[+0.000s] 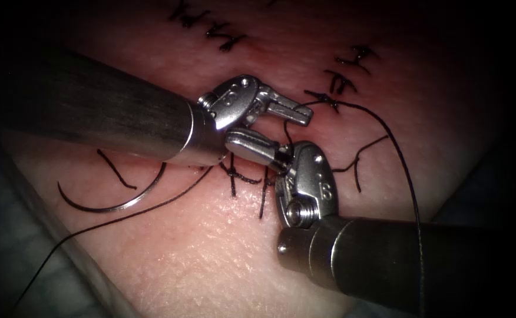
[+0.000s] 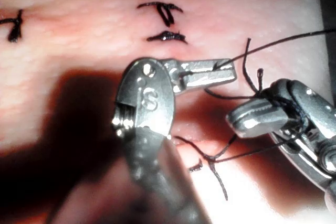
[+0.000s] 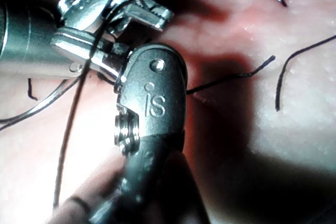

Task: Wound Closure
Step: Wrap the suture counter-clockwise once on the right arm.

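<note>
On the tissue (image 1: 222, 259), left of the cut, the needle (image 1: 113, 206) is seen lying free. The thread (image 1: 408, 176) is gripped by the closed left tool (image 1: 296, 113); thread is wound around the right tool (image 1: 252, 147), apparently closed

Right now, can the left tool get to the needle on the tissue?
Probably not freely. The needle lies loose on the tissue, left of the cut, just below the left tool's shaft with the shaft over one end of it. But the left tool is shut on the thread, and the right tool has thread wound round it.
</note>
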`<act>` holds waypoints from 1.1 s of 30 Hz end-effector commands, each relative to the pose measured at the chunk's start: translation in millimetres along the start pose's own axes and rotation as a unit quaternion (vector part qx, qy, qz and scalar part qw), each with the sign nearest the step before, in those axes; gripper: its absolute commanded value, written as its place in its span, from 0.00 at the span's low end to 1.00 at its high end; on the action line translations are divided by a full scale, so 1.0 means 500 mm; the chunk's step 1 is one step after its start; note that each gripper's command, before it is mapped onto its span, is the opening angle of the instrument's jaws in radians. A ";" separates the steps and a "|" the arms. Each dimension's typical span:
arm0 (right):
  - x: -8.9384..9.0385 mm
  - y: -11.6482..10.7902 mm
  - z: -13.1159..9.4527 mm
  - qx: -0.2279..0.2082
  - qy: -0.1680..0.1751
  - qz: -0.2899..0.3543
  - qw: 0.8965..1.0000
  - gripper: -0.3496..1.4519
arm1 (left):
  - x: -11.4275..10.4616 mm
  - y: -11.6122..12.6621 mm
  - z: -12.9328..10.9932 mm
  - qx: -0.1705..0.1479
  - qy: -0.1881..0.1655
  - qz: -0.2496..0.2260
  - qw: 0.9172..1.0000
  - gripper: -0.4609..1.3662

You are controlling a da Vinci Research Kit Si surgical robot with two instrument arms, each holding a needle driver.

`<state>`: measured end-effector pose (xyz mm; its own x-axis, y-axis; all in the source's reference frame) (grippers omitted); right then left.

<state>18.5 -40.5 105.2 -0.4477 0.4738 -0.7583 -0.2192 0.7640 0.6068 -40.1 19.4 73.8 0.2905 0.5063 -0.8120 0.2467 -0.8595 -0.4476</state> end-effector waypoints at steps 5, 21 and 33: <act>-0.0010 0.0018 -0.0040 -0.047 -0.012 -0.004 0.999 0.00 | 0.0022 0.0020 -0.0019 0.019 0.010 0.013 1.000 0.06; 0.0018 0.0028 -0.0059 -0.102 0.024 0.003 0.994 0.00 | 0.0005 0.0050 -0.0028 0.037 0.018 0.028 0.999 0.06; 0.0038 0.0036 -0.0082 -0.173 0.008 -0.001 0.985 0.00 | 0.0006 0.0057 -0.0025 0.039 0.019 0.030 0.999 0.06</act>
<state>13.7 -40.0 105.9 -0.4610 0.4626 -0.7573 -0.5010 0.5687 0.6524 -38.2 17.1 72.7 0.3387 0.4547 -0.8237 0.1543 -0.8905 -0.4281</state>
